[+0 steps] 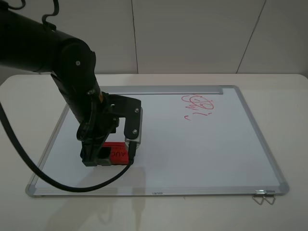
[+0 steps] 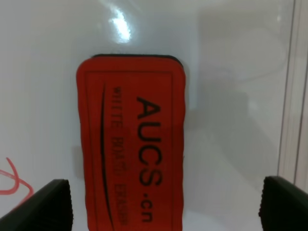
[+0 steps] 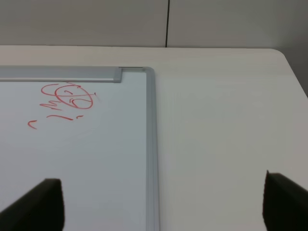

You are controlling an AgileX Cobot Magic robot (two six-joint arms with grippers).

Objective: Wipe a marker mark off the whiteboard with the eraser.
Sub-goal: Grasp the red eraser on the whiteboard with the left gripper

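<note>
The red eraser (image 1: 117, 154) lies flat on the whiteboard (image 1: 192, 149) near its front left. In the left wrist view the eraser (image 2: 132, 144) shows black "AUCS.cn" lettering and a dark base edge. My left gripper (image 1: 108, 156) is low over it, open, with its fingers (image 2: 48, 207) apart on either side of the block. A small piece of red stroke (image 2: 12, 180) shows beside the eraser; the rest of the boxy marker mark is hidden under the arm. My right gripper (image 3: 163, 207) is open and holds nothing, on the near side, facing the board's right edge.
A curly red scribble (image 1: 197, 106) with short dashes sits at the board's back right, also seen as the curly scribble (image 3: 67, 98). A silver tray strip (image 1: 159, 90) runs along the far edge. Wire hooks (image 1: 263, 196) hang at the front right corner. White table (image 3: 226, 120) surrounds the board.
</note>
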